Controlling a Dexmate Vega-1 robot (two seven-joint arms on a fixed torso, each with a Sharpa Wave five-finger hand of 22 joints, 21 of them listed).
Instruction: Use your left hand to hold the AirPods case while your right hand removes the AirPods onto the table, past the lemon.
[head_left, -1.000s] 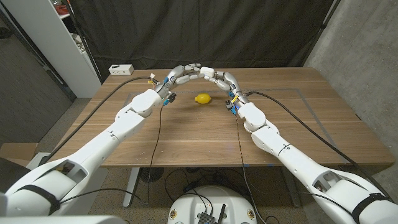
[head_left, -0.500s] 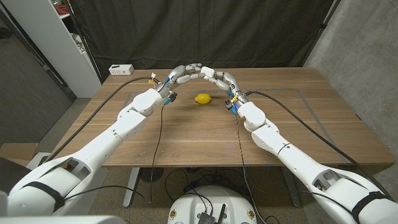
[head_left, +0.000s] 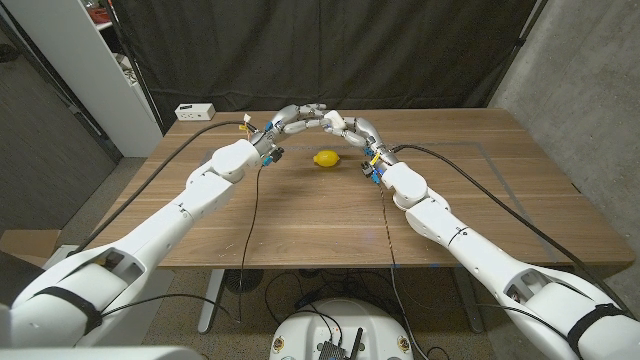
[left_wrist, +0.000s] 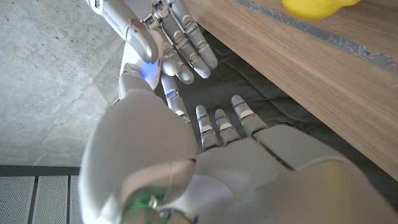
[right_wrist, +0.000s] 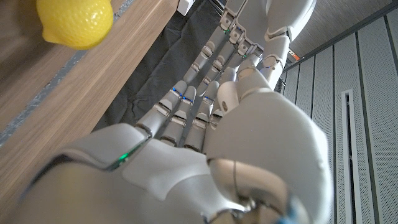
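Observation:
Both hands meet fingertip to fingertip above the far middle of the table, just behind the lemon. My left hand reaches in from the left and my right hand from the right. In the left wrist view my left hand points its fingers at the right hand, with the lemon on the wood. The right wrist view has my right hand facing the left hand, and the lemon. The AirPods case is visible where the fingertips meet, but I cannot tell which hand holds it.
A small white box sits at the table's far left corner. Black cables run along both arms over the wood. A dark curtain hangs behind the table and a white cabinet stands at the left.
The two hands have hardly moved, fingertips staying together. The lemon has not moved.

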